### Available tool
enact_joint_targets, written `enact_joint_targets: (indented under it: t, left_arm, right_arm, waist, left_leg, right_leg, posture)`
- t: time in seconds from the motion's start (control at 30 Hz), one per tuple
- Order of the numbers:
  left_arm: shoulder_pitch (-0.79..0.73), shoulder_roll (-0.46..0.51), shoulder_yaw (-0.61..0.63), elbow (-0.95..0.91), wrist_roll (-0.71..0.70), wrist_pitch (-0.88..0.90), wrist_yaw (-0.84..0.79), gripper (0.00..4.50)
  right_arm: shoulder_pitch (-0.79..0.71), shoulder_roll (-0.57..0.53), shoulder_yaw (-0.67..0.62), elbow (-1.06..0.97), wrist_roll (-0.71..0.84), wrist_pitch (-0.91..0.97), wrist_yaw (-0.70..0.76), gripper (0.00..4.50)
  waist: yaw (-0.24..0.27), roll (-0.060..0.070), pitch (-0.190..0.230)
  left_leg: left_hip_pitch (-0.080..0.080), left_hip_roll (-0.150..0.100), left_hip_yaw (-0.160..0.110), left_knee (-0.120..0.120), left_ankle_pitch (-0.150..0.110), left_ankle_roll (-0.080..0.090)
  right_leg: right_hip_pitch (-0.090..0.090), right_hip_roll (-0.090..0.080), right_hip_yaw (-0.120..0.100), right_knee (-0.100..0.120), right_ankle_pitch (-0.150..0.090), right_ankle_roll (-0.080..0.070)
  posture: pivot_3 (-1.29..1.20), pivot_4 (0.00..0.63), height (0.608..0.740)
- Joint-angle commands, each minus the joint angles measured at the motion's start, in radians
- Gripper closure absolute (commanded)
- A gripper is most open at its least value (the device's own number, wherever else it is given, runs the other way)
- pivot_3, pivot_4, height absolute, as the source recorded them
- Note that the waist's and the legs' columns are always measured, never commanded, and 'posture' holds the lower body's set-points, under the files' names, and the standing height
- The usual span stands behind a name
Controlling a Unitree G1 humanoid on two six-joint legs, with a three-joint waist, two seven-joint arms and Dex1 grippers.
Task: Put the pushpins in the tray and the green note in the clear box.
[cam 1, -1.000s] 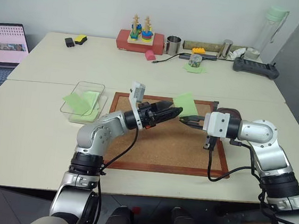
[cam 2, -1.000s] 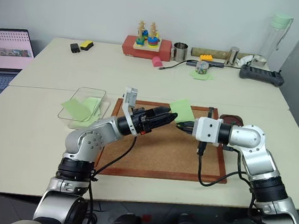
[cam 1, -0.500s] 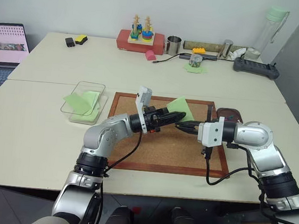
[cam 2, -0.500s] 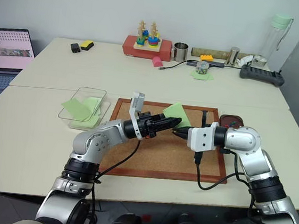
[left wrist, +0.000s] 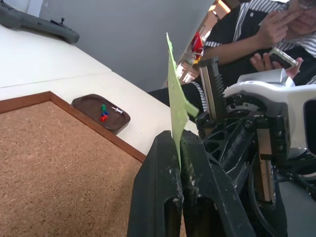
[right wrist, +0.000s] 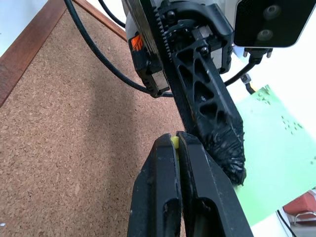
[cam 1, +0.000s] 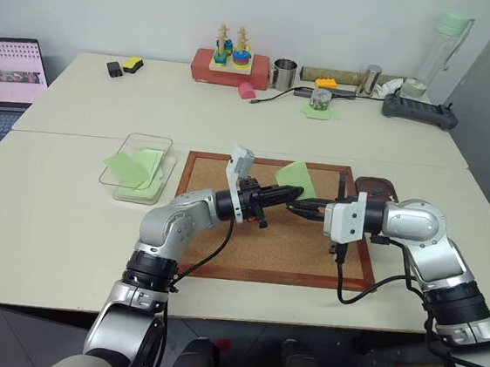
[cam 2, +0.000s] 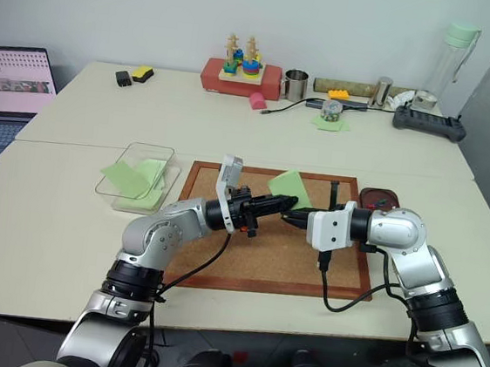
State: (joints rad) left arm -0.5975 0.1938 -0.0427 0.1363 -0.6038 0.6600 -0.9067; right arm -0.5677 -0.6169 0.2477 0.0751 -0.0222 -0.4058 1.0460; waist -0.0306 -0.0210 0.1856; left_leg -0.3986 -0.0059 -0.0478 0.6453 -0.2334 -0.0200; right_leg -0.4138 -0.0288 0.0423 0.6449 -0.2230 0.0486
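Looking down, you have these, largest first:

Table: the pale tabletop [cam 1: 66,217] carries everything you need.

Corkboard: the wood-framed corkboard [cam 1: 247,245] lies flat in front of you, and both arms meet above its far half.

Clear box: the clear box [cam 1: 139,165] sits on the table just beside the corkboard's left edge. Pale green sheets lie in it, one sticking out over its left rim.

Left gripper: your left gripper [cam 1: 290,192] reaches in from the left over the corkboard. In the left wrist view its black fingers [left wrist: 158,197] are pressed together on the note's lower edge.

Right gripper: your right gripper [cam 1: 293,205] comes in from the right, tip to tip with the left one. In the right wrist view its fingers [right wrist: 165,177] are pressed together with a yellowish sliver caught between the tips; you cannot tell whether that sliver is the note's edge.

Green note: the green note [cam 1: 297,177] stands tilted up in the air above the corkboard's far edge, where the two grippers meet, well apart from the clear box.

Tray: the dark brown tray [left wrist: 101,113] rests on the table just past the corkboard's right edge.

Pushpins: the pushpins [left wrist: 103,112], green, blue and red, lie together inside the tray.

Background: a person sits beyond the table holding a phone, seen in the left wrist view.
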Motion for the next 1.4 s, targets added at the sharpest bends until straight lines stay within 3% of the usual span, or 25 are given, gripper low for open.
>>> enact_joint_targets:
  t: [0.03,0.53,0.9,1.23,1.4]
  left_arm:
    - [-0.002,-0.002,-0.012,0.008,0.037,-0.050,0.007,4.39]
    - [-0.007,-0.036,0.002,0.114,0.110,-0.157,0.051,4.39]
    - [0.068,-0.023,0.063,-0.118,0.054,-0.117,0.132,4.39]
    - [0.136,-0.007,0.085,-0.276,0.001,-0.048,0.201,4.39]
    - [0.152,-0.007,0.078,-0.293,-0.007,-0.047,0.220,4.50]
  right_arm:
    - [-0.022,-0.005,-0.015,-0.009,0.004,-0.029,-0.014,4.50]
    - [0.033,-0.084,-0.113,-0.112,0.118,-0.034,-0.019,4.50]
    - [0.054,-0.062,-0.302,0.100,0.089,0.546,-0.362,4.50]
    - [-0.038,-0.014,-0.306,0.336,0.100,0.693,-0.424,4.50]
    - [-0.062,0.001,-0.302,0.386,0.098,0.678,-0.422,3.47]
  waist:
    - [0.000,0.000,0.000]
    - [0.002,0.000,0.000]
    - [0.002,0.000,0.000]
    - [-0.001,0.000,0.000]
    - [-0.001,0.000,0.000]
  left_leg:
    - [0.000,0.000,0.000,0.000,0.000,0.000]
    - [0.000,0.000,0.000,0.000,0.000,0.000]
    - [0.001,0.000,0.000,0.000,0.000,0.000]
    - [0.001,0.000,0.002,0.000,0.000,0.000]
    - [0.001,-0.001,0.002,0.000,0.000,0.000]
  right_leg:
    - [0.000,0.000,0.000,0.000,0.000,0.000]
    - [0.000,0.000,0.000,0.000,0.000,0.000]
    - [0.001,-0.001,0.001,0.000,0.001,-0.003]
    - [0.001,0.000,0.001,0.000,0.001,-0.003]
    - [0.001,0.000,0.001,0.000,0.001,-0.002]
  posture:
    - [0.00,0.150,0.740]
    - [0.00,0.150,0.740]
    - [0.00,0.150,0.740]
    - [0.00,0.150,0.740]
    - [0.00,0.150,0.740]
